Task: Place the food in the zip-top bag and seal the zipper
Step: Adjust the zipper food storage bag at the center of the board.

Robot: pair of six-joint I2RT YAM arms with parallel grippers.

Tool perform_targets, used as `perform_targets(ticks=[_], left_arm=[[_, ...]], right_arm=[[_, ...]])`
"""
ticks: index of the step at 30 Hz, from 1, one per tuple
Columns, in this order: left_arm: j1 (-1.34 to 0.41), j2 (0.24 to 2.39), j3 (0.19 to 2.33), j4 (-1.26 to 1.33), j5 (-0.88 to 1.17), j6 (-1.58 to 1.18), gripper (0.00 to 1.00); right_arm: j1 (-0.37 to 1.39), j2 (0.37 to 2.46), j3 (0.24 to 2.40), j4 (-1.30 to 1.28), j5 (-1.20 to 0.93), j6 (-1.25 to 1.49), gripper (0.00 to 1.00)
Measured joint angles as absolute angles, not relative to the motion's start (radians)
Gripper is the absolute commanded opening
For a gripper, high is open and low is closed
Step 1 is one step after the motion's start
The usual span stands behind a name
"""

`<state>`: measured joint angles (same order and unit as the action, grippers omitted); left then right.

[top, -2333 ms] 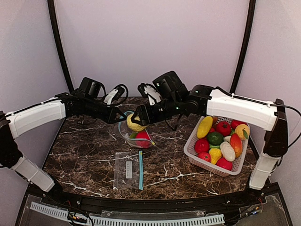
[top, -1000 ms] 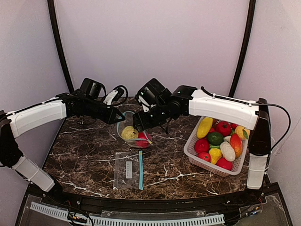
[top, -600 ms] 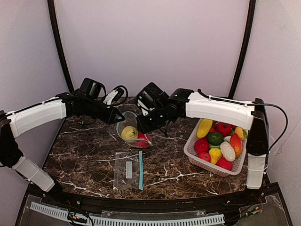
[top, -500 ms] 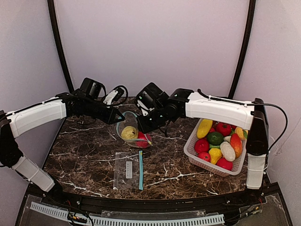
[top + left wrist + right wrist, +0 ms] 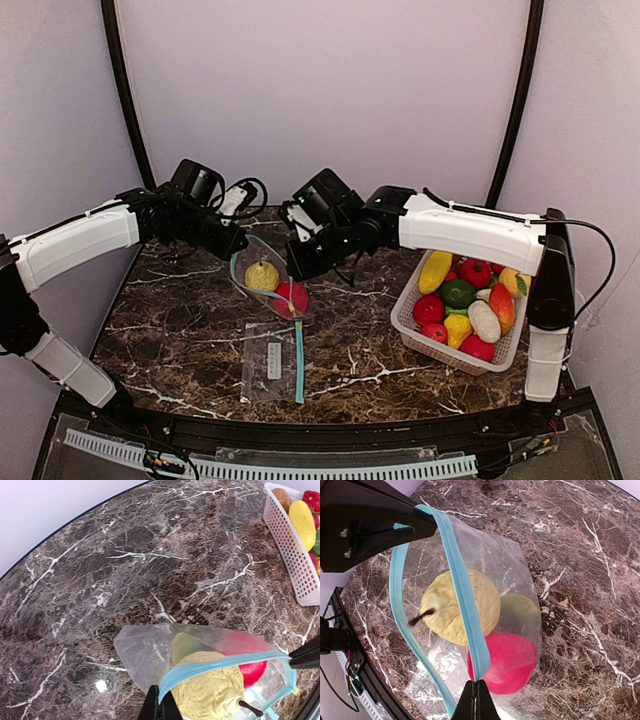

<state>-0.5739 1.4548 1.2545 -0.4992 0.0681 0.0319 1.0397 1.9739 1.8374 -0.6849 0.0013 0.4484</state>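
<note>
A clear zip-top bag (image 5: 268, 285) with a blue zipper rim hangs between my two grippers above the marble table. It holds three pieces of food: a yellow pear-like fruit (image 5: 460, 607), a red fruit (image 5: 505, 662) and a green one (image 5: 520, 612). My left gripper (image 5: 160, 707) is shut on one end of the blue rim (image 5: 215, 667). At the other end my right gripper (image 5: 479, 692) is shut on the rim (image 5: 462, 595), which runs taut between the two. In the top view the left gripper (image 5: 237, 250) is at the bag's left and the right gripper (image 5: 292, 270) at its right.
A white slotted basket (image 5: 410, 322) at the right holds several more toy fruits and vegetables. A second, flat zip-top bag (image 5: 272, 362) lies on the table in front of the held bag. The basket's wall (image 5: 295, 565) also shows in the left wrist view.
My right gripper has closed on the bag's blue rim. The bag's mouth has been pulled from a round opening into a longer one, and the bag has shifted slightly left.
</note>
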Motion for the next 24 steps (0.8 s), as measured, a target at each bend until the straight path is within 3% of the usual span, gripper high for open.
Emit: perform_targets(ticks=[5, 9, 10, 13, 15, 19, 24], left_arm=[[-0.599, 1.459, 1.267, -0.532, -0.017, 0.065, 0.03], [-0.607, 1.474, 1.269, -0.533, 0.008, 0.066, 0.13], [-0.607, 1.478, 1.269, -0.533, 0.023, 0.064, 0.18], [-0.607, 1.486, 1.269, -0.533, 0.06, 0.058, 0.6], [-0.607, 1.491, 1.269, -0.533, 0.083, 0.049, 0.75], [-0.602, 1.504, 1.275, -0.536, 0.122, 0.027, 0.89], [-0.581, 1.524, 1.302, -0.567, 0.168, -0.007, 0.98]], right_arm=[[1.033, 1.949, 1.807, -0.622, -0.055, 0.474, 0.0], [1.014, 1.927, 1.731, -0.564, -0.083, 0.511, 0.0], [1.008, 1.919, 1.709, -0.549, -0.088, 0.519, 0.0], [0.986, 1.892, 1.642, -0.505, -0.101, 0.548, 0.0], [0.978, 1.88, 1.621, -0.488, -0.101, 0.559, 0.0], [0.969, 1.866, 1.613, -0.457, -0.101, 0.575, 0.0], [0.969, 1.864, 1.613, -0.443, -0.099, 0.583, 0.0]])
